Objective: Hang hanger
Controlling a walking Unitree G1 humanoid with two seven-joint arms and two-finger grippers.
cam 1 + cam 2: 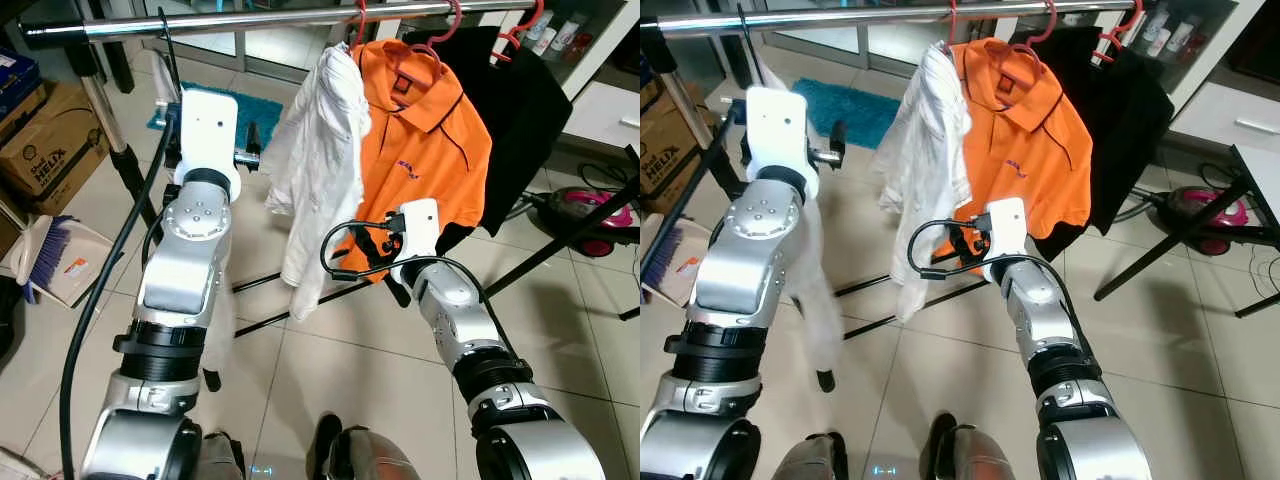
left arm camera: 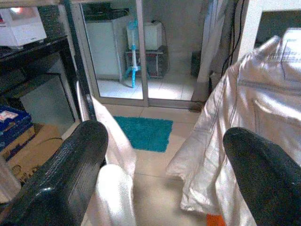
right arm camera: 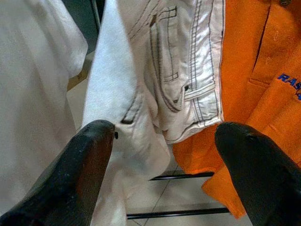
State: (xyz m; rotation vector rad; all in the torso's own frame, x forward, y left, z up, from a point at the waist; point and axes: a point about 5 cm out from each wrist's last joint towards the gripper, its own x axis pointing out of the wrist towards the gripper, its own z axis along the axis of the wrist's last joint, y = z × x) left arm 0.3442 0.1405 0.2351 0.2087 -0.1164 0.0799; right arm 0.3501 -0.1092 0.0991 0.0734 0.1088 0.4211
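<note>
A steel clothes rail runs across the top. On it hang a white jacket, an orange polo on a red hanger, and a black garment. My left arm is raised near the rail's left end. A thin black hanger hook rises beside its wrist up to the rail, and a white cloth hangs below it. The left gripper is open, with that cloth beside one finger. My right gripper is open, facing the white jacket's hem and the orange polo.
The rack's upright and black floor legs stand on tiled floor. Cardboard boxes and a dustpan with brush sit at the left. A teal mat lies behind the rack, and a pink vacuum cleaner at the right.
</note>
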